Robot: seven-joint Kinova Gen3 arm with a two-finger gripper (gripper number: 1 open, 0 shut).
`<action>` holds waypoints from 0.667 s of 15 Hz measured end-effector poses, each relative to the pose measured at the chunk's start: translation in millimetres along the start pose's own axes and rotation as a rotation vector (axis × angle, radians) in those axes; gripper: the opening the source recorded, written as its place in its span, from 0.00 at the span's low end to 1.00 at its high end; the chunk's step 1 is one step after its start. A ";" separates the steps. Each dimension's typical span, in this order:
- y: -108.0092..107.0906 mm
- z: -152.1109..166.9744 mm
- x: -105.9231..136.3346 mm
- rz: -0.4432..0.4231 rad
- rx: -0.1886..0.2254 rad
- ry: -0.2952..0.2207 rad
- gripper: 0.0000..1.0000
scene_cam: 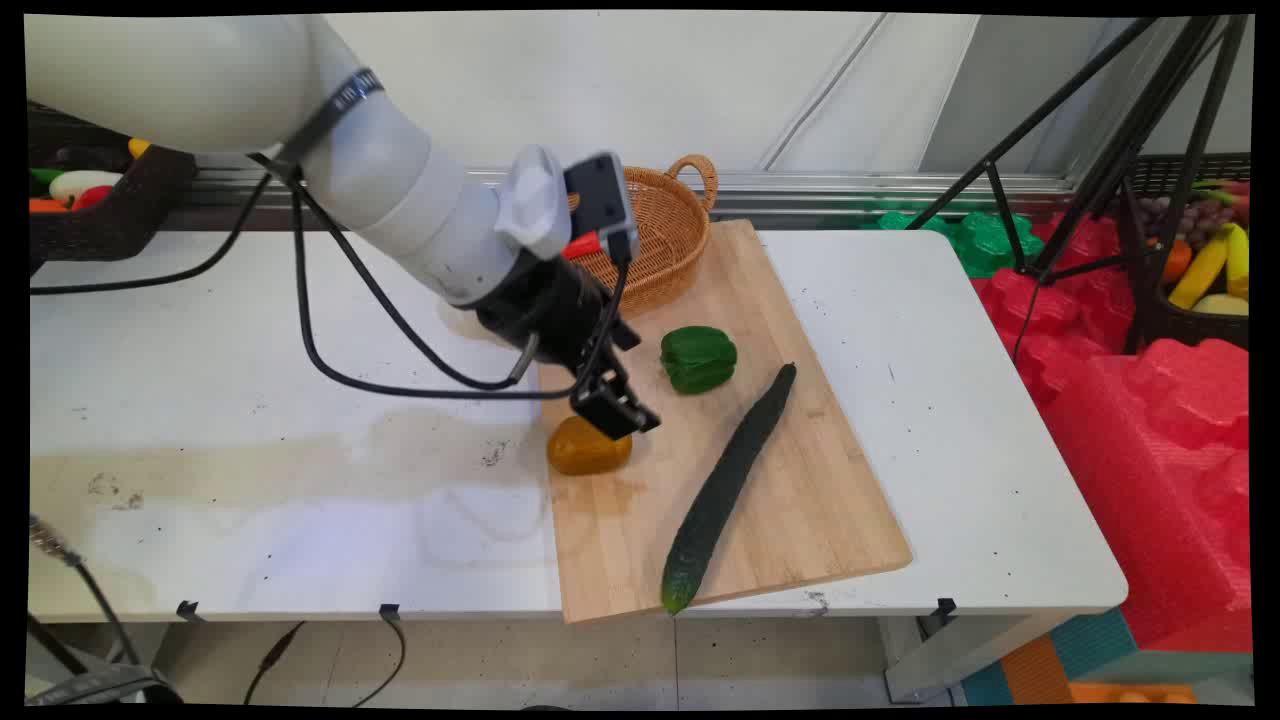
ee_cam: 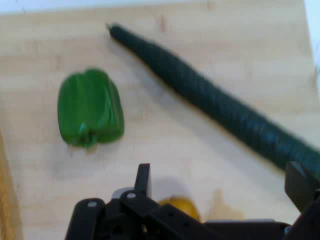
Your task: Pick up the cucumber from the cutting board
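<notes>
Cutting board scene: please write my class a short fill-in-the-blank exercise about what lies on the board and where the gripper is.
1. The long dark green vegetable on the cutting board is a ____.
2. The gripper is right above the ____ pepper.
3. The green pepper lies between the cucumber and the wicker ____.
4. The basket has ____ in it.

Missing words: cucumber; yellow; basket; something red

We find no legible text, label, brand, number or sign on any item in either view.
</notes>
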 end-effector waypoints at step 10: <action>11.9 7.0 32.4 -0.189 0.042 0.098 1.00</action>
